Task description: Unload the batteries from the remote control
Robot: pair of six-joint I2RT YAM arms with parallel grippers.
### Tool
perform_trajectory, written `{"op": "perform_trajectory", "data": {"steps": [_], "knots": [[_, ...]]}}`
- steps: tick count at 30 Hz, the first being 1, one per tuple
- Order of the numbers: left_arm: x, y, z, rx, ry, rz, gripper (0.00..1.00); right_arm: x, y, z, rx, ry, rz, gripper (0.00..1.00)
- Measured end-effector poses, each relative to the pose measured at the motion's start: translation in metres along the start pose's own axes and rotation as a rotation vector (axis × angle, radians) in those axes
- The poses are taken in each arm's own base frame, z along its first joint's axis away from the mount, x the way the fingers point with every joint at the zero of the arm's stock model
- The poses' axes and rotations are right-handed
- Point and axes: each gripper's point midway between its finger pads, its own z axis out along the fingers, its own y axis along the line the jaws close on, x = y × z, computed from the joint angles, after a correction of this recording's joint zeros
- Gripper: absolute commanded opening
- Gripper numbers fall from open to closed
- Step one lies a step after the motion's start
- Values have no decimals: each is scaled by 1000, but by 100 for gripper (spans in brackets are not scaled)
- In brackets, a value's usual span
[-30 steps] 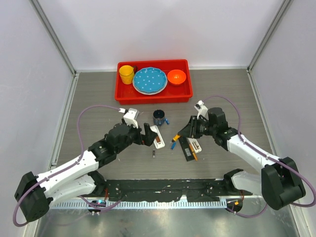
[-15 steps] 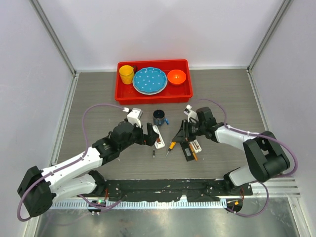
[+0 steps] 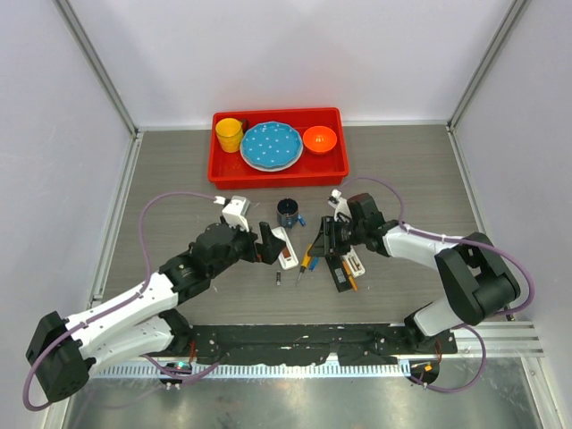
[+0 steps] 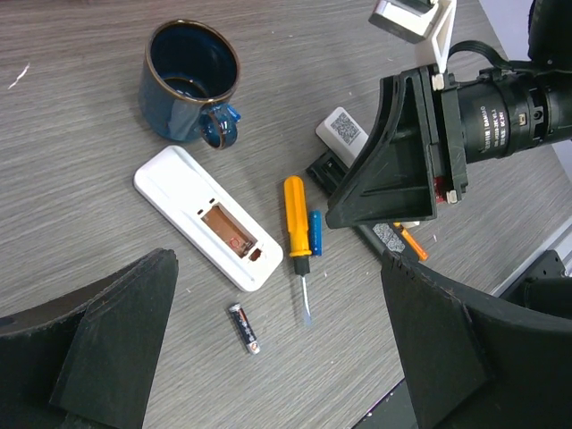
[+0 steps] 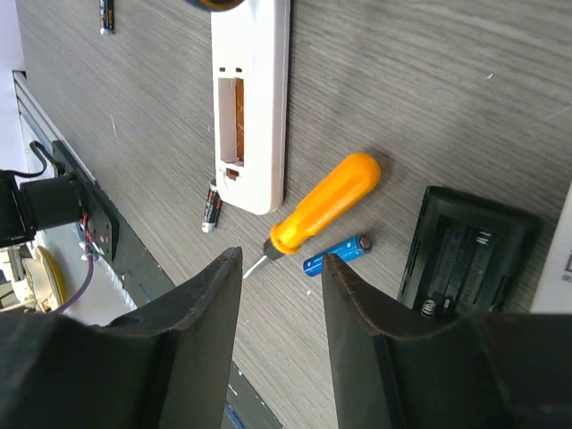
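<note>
The right pincer (image 5: 279, 261) is held slightly spread, empty, and the blue battery (image 5: 337, 254) is seen on the counter (image 5: 447, 89) near its tips, beside the orange screwdriver (image 5: 323, 206). The left pincer (image 4: 277, 268) is spread wide, empty; a dark battery (image 4: 243, 328) is seen lying near the opened white remote (image 4: 183, 192).

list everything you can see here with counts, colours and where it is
tray: 1, red, back of table
cup: 1, yellow, left in tray
plate: 1, blue, middle of tray
bowl: 1, orange, right in tray
mug: 1, dark blue, mid-table
white remote: 2, one with bay open and empty, beside mug, one right of black remote
black remote: 1, bay open, right of screwdriver
screwdriver: 1, orange handle, between remotes
blue battery: 2, one against screwdriver, one beside mug
dark battery: 2, one by white remote's open end
orange pen-like stick: 1, by black remote, partly hidden
left claw: 1, black, open, over white remote
right claw: 1, black, open, empty, over screwdriver
</note>
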Motion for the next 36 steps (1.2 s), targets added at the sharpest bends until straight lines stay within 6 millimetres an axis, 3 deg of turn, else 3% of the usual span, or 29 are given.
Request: {"op": "perform_trajectory", "data": {"steps": [1,4,9,11,19,28,36], "knots": [[1,0,0,-1,3,-3,100,-1,0,0,4,-5,-1,54],[2,0,1,-3,7,-18,100,-7,0,0,13,-20,-1,61],[1,-2,2,0,2,-36,100,-15,2,-2,23,-52,-7,68],[-1,-3,2,3,-3,-45,100,-21,5,-6,26,-77,-16,83],[3,-2,9,0,6,-46,100,-39,18,-17,14,-164,-60,86],[24,9,23,-55,86,-33,100,-41,12,-21,57,-195,-59,88],[18,29,44,-202,162,-26,99,-54,8,-43,146,-292,-85,87]]}}
